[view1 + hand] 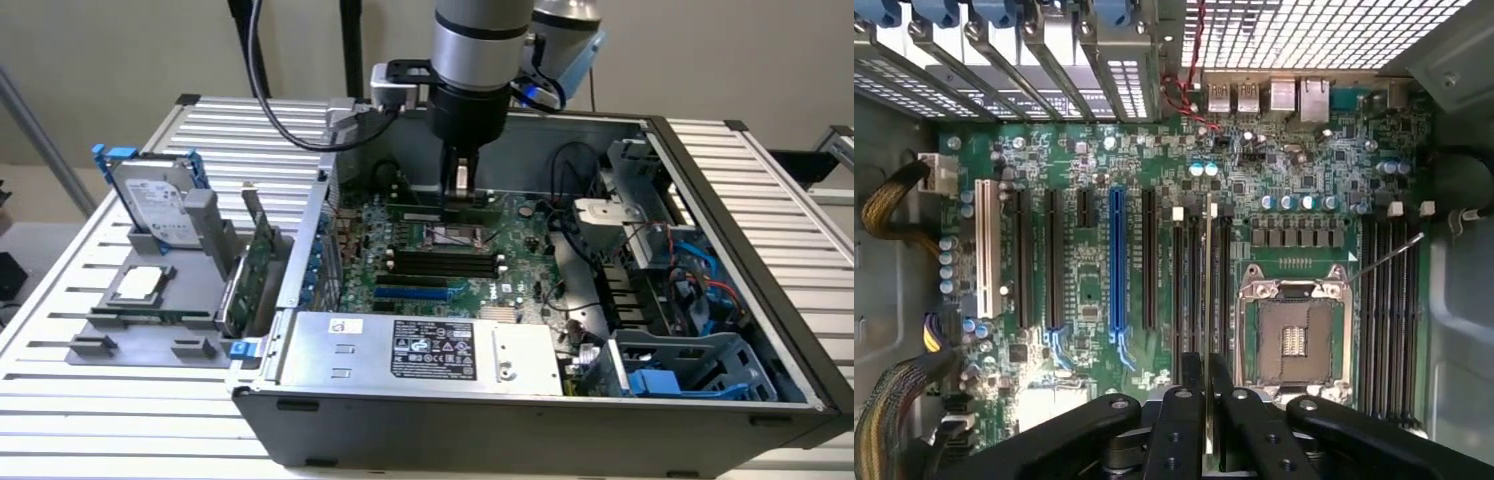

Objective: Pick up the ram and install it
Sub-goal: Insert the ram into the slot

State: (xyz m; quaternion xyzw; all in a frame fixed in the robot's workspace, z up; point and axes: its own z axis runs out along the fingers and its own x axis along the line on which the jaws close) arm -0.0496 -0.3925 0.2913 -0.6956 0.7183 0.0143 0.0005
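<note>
The claw is closed on the ram, which hangs directly under it. The ram's long axis lies parallel to the black memory slots beside the CPU socket.

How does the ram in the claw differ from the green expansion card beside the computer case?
The ram is gripped by the claw above the motherboard inside the computer case; the expansion card stands free in a gray holder outside it, at the exterior view's left. The ram is a narrow stick; the expansion card is a taller board. Both stand on edge.
</note>
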